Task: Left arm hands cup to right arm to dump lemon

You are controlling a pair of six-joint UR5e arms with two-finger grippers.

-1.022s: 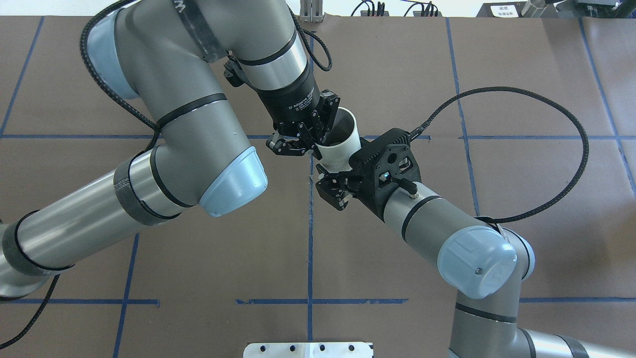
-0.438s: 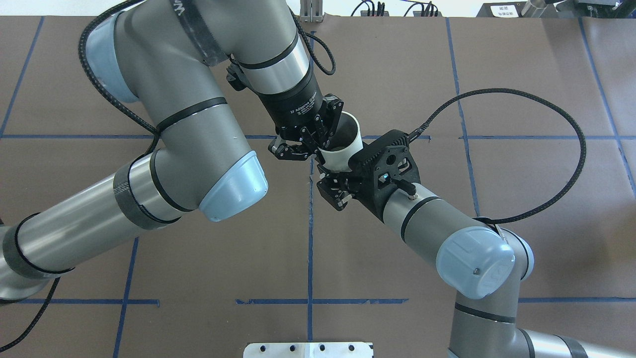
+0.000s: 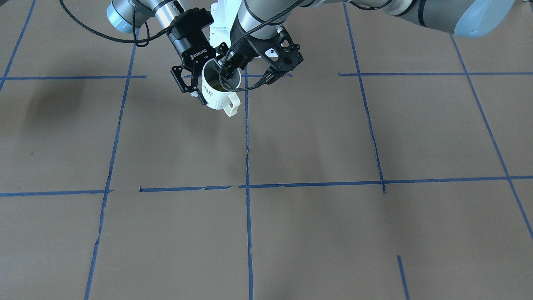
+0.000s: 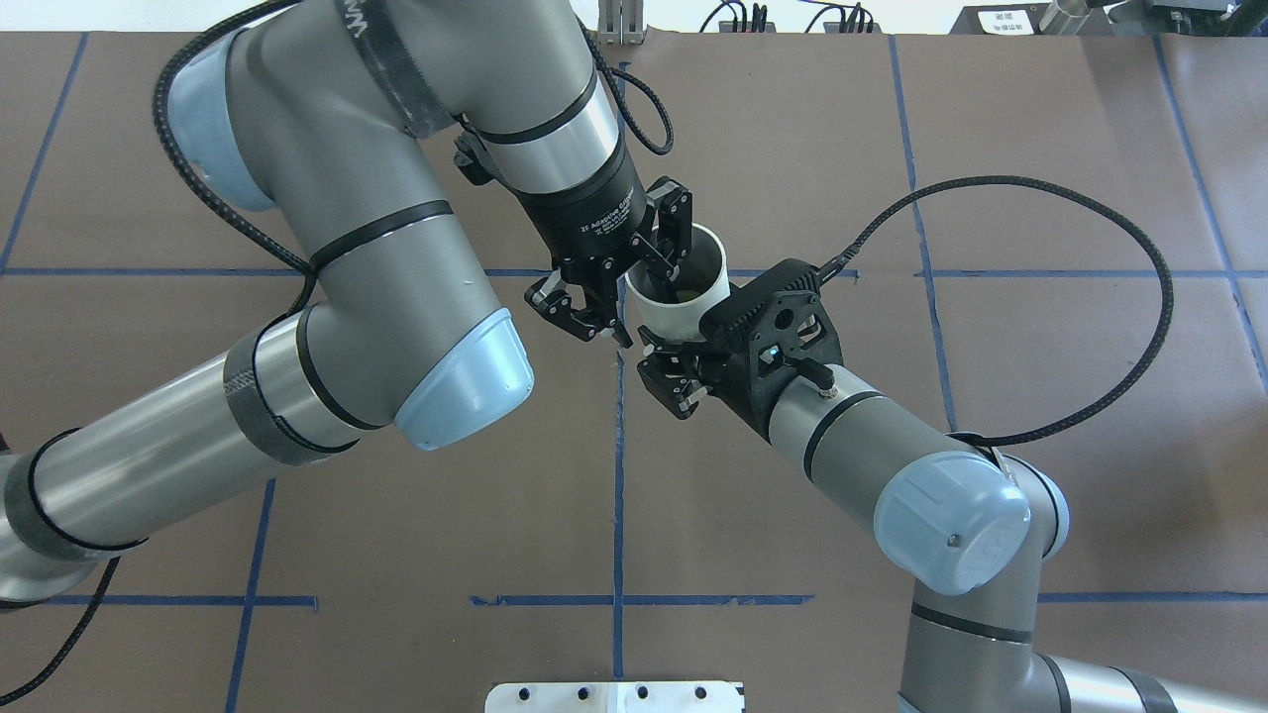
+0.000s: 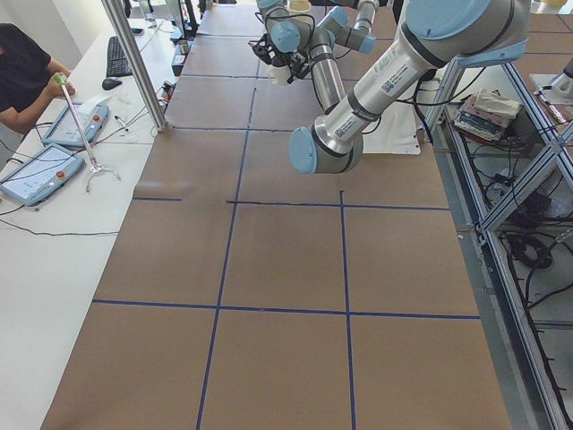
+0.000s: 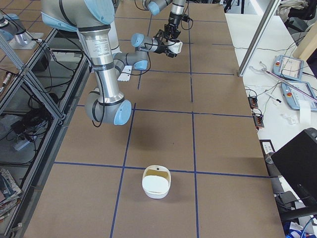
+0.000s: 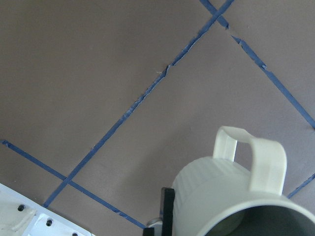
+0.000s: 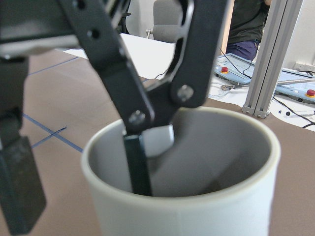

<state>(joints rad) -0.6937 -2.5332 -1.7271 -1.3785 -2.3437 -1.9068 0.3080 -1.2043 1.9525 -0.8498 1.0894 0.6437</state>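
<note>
The white cup hangs tilted above the table's far middle, handle down. A yellow-green lemon lies inside it. My left gripper is open. One finger hangs inside the cup's mouth and the other stands clear outside the wall. My right gripper, lettered ROBOTIQ, is shut on the cup's body from the side and holds it up. The left wrist view shows the cup and its handle close up.
A white lidded container stands at the table's near edge. Blue tape lines grid the brown table. An operator and tablets are at a side bench.
My left gripper's fingers have spread apart and let go of the cup's rim. The cup has shifted slightly right and stays in the right gripper.
</note>
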